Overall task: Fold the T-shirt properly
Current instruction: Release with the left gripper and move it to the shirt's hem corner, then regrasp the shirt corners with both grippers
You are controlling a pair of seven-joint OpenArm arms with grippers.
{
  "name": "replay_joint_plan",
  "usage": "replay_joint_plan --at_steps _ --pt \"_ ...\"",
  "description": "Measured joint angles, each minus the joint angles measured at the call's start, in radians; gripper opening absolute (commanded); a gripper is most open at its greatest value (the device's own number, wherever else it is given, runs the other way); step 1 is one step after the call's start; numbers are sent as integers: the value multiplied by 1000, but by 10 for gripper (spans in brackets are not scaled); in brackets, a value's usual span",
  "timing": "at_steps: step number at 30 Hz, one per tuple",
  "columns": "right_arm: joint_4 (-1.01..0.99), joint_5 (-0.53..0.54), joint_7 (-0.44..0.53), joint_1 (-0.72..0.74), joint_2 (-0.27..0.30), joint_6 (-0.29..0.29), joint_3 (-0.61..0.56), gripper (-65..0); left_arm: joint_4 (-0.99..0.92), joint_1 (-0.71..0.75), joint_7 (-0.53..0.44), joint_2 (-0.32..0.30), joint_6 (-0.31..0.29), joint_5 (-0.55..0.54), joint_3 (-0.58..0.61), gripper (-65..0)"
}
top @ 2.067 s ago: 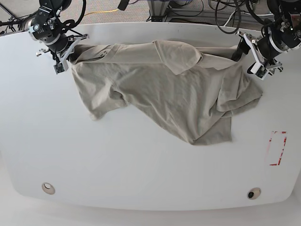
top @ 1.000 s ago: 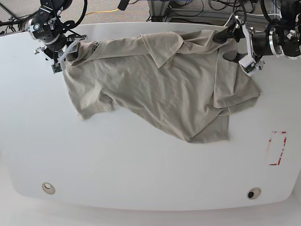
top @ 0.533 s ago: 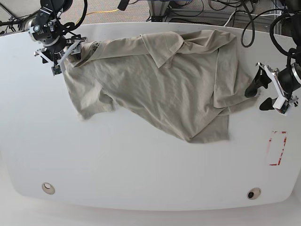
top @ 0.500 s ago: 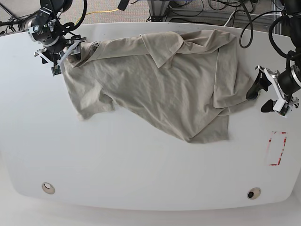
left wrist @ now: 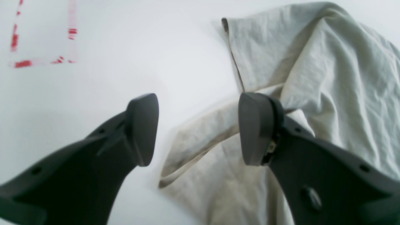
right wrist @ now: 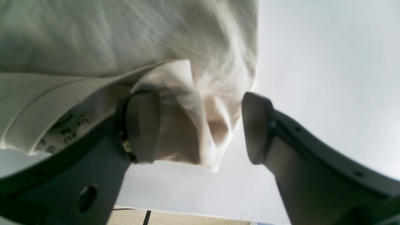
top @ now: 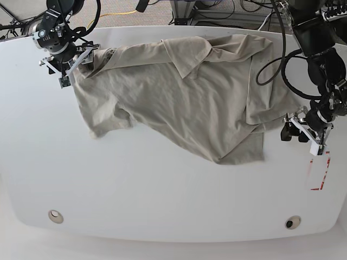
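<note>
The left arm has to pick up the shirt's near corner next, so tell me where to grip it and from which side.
Grip the folded hem corner of the T-shirt that juts onto the bare table. It lies flat ahead of the open pads of the left tool, so come from above and from the table side, away from the bunched layers.

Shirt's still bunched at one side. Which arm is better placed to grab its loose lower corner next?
Left. The left gripper hangs open near the T-shirt corner; the right gripper is at the far collar end.
</note>
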Motion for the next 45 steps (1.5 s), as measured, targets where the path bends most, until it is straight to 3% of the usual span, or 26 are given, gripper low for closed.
replay_joint_plan --at_steps 2,7,13,22,26,29,31,36,39,42,45 --pt "0 0 0 0 2 0 0 -265 -91 -59 -7 41 4 51 -33 -272" --pt "0 -3 0 0 2 0 0 -265 -259 -145 -62 74 8 146 -51 -272" --pt "0 -1 0 0 2 0 0 -265 -410 -209 -179 107 2 168 1 -272" --pt "0 0 0 -2 -1 0 4 -265 -644 -293 -339 98 3 158 101 -272" --pt "22 16 -9 18 -45 1 111 -265 -697 -317 -394 95 1 150 146 -272" --pt "46 98 -53 35 -52 0 178 -265 -712 -325 -407 95 0 150 177 -279" --pt "47 169 -100 60 -43 0 225 -265 -717 -322 -435 99 1 150 193 -318" --pt "11 308 -249 119 2 -1 343 -265 -718 -316 -465 136 4 157 206 -539" --pt "-53 422 -336 152 13 0 408 -265 -724 -316 -465 146 0 159 208 -546" --pt "-169 435 -389 185 46 -4 432 -265 -718 -314 -465 148 1 158 217 -547" --pt "-288 486 -384 204 65 -3 425 -265 -701 -307 -457 150 6 165 224 -549"
